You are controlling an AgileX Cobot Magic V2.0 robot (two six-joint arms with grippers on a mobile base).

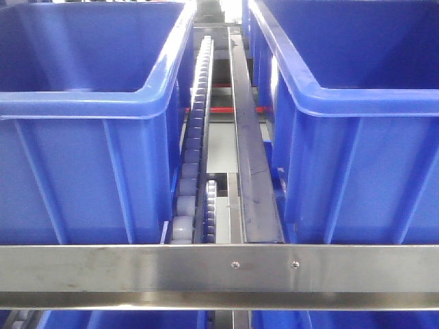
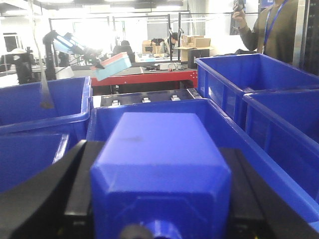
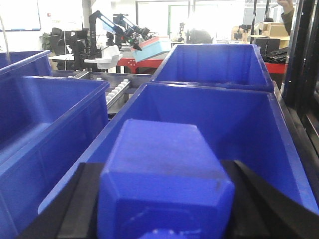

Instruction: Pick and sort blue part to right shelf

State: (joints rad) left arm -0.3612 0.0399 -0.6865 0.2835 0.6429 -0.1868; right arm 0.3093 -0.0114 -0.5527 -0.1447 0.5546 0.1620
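The left end effector [image 2: 160,204] holds no part. Its own blue body, with dark parts at both sides, fills the lower centre of the left wrist view. Beyond it lies an open blue bin [image 2: 219,124], and more bins stand at the left and right of that frame.

In the front view, the right shelf [image 1: 137,266] shows its flat steel rail across the bottom, with 2 screws [image 1: 235,264] right of centre. Above the rail sit a left bin [image 1: 82,171], a grey roller track [image 1: 195,137] in the gap, and a right bin [image 1: 357,171]. Neither arm appears in this view.

The right end effector [image 3: 164,204] likewise holds no part, its own blue body [image 3: 159,164] low in its frame, held over another deep bin [image 3: 239,124].

Judged risks:
- The wrist views do not show how far either tool overhangs its bin, so a later release could bounce a part off a rim.
- A part that strikes the rim could fall into the gap and jam among the rollers.
- The many identical bins make a drop into the wrong one easy.
- With both arms empty, lowering 1 could catch a finger on a bin wall.
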